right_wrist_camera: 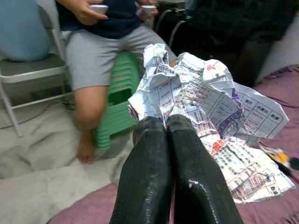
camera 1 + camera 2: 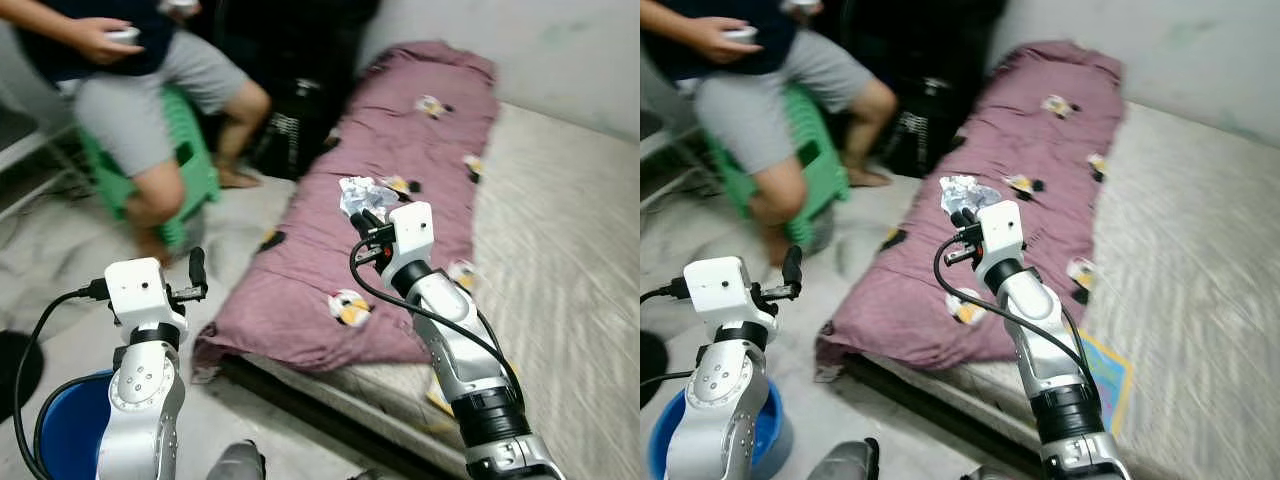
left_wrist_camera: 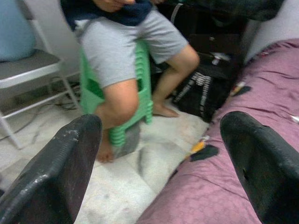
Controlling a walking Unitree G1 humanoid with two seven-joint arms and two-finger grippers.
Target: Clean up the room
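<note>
A crumpled white printed paper (image 2: 358,193) is held up above the purple blanket (image 2: 390,190) on the bed. My right gripper (image 2: 368,222) is shut on the crumpled paper (image 1: 196,102), its two black fingers (image 1: 154,172) pressed together against the sheet. My left gripper (image 2: 197,270) is raised over the floor beside the bed, open, with nothing between its fingers (image 3: 60,168). A blue bucket (image 2: 70,425) stands on the floor under my left arm.
A person (image 2: 130,80) sits on a green stool (image 2: 190,170) at the left, holding controllers. A black bag (image 2: 290,130) leans near the bed's head. A grey chair (image 3: 28,70) stands at the far left. A colourful booklet (image 2: 1105,375) lies on the bare mattress (image 2: 570,260).
</note>
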